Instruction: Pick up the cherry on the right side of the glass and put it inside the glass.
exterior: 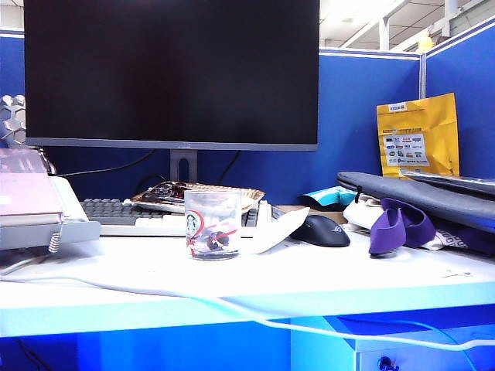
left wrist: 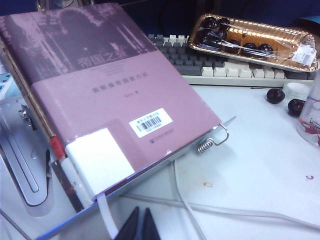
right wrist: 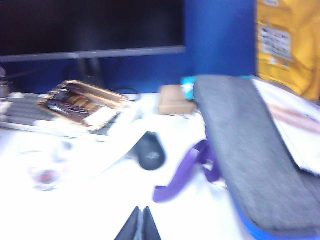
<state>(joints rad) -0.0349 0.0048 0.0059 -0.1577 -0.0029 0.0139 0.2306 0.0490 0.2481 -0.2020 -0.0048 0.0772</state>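
Starting from the left: the left gripper [left wrist: 140, 226] sits low at the near edge of the desk, right by the propped-up book [left wrist: 95, 100], fingers pressed together with nothing in them. It's well away from the action, so no worries there.

The middle is the tricky bit. The glass [exterior: 212, 224] stands in front of the keyboard [exterior: 116, 212], and the cherry [exterior: 219, 239] looks like it's at the bottom of it. With clear walls, though, I honestly can't tell if that dark blob is inside or just showing through from behind. The left wrist view shows two loose cherries [left wrist: 275, 95] on the desk between the glass and the keyboard, apart from the glass, plus a whole wrapped tray [left wrist: 255, 37] of them on the keys. So the big risk is grabbing the wrong fruit, or dropping in a second one if the job's already done.

A white cable [exterior: 155, 292] runs across the front of the desk, so a low sweep could snag it and drag it into the glass.

Further right, the black mouse [exterior: 321, 230] is dark and rounded too, which makes it an easy false target in a blurry view.

The right gripper [right wrist: 140, 227] hangs over the front of the desk, near side of the mouse, fingers squeezed together and empty. That wrist picture is smeared, so aiming from it would be sloppy.
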